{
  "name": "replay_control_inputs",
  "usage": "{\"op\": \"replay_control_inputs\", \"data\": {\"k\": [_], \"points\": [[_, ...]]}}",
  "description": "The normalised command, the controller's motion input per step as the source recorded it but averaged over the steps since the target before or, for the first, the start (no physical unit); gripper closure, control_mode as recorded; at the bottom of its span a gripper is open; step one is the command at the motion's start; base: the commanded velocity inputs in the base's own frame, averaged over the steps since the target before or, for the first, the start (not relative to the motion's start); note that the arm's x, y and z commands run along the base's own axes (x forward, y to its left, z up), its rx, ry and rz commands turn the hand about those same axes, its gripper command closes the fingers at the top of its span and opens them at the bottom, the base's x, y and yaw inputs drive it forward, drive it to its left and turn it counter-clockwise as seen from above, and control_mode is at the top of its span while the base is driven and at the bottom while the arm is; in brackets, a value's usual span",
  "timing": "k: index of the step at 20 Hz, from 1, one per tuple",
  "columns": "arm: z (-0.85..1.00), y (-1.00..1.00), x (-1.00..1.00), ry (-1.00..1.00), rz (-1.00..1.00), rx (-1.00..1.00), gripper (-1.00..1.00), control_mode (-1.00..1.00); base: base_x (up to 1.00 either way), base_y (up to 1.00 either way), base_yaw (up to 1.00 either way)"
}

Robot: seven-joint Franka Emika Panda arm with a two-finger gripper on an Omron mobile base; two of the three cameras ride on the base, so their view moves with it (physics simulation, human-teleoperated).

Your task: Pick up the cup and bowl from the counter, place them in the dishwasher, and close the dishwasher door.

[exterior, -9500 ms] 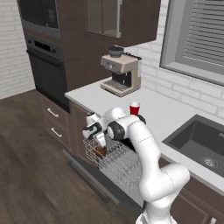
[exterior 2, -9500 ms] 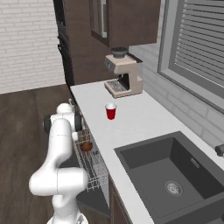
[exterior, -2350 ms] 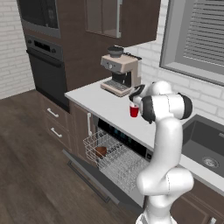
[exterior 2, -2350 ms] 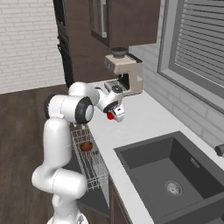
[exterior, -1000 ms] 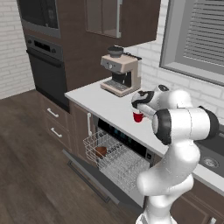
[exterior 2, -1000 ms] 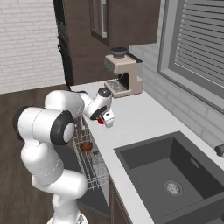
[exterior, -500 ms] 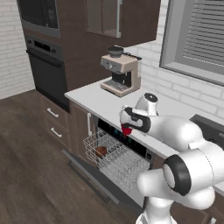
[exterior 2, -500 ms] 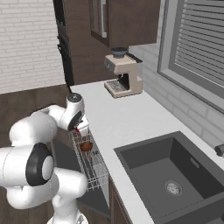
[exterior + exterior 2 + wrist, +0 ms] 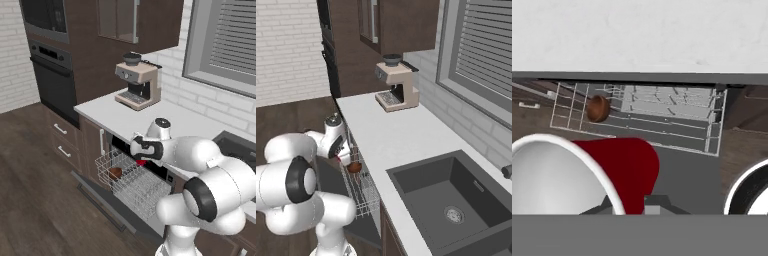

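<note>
Pincer (image 9: 142, 159) grips the cup (image 9: 624, 170) over the rack (image 9: 131, 181); bowl (image 9: 115, 173) already racked, door (image 9: 107, 202) open.

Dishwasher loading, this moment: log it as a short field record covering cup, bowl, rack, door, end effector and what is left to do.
cup: red cup, held in the end effector above the pulled-out rack
bowl: brown bowl already lying in the rack, near its front left corner in the left base view
rack: wire rack pulled out over the door
dishwasher door: door dropped open
counter: counter carries the coffee machine
end effector: shut on the cup
remaining: set cup in rack, close door
</note>
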Motion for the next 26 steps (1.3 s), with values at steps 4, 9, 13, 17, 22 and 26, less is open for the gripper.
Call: {"op": "replay_control_inputs", "data": {"k": [4,9,13,17,22,26], "points": [[-0.68,0.0,0.31,0.0,-0.03,-0.01,1.0,-1.0,0.0,0.0,0.0],[-0.8,0.08,0.32,0.0,-0.01,0.0,1.0,-1.0,0.0,0.0,0.0],[-0.77,0.16,0.34,0.0,-0.04,0.0,1.0,-1.0,0.0,0.0,0.0],[-0.62,0.02,0.35,0.0,-0.03,-0.04,1.0,-1.0,0.0,0.0,0.0],[-0.49,0.0,0.34,0.0,-0.01,-0.07,1.0,-1.0,0.0,0.0,0.0],[-0.38,0.01,0.26,0.0,-0.02,-0.11,1.0,-1.0,0.0,0.0,0.0]]}}
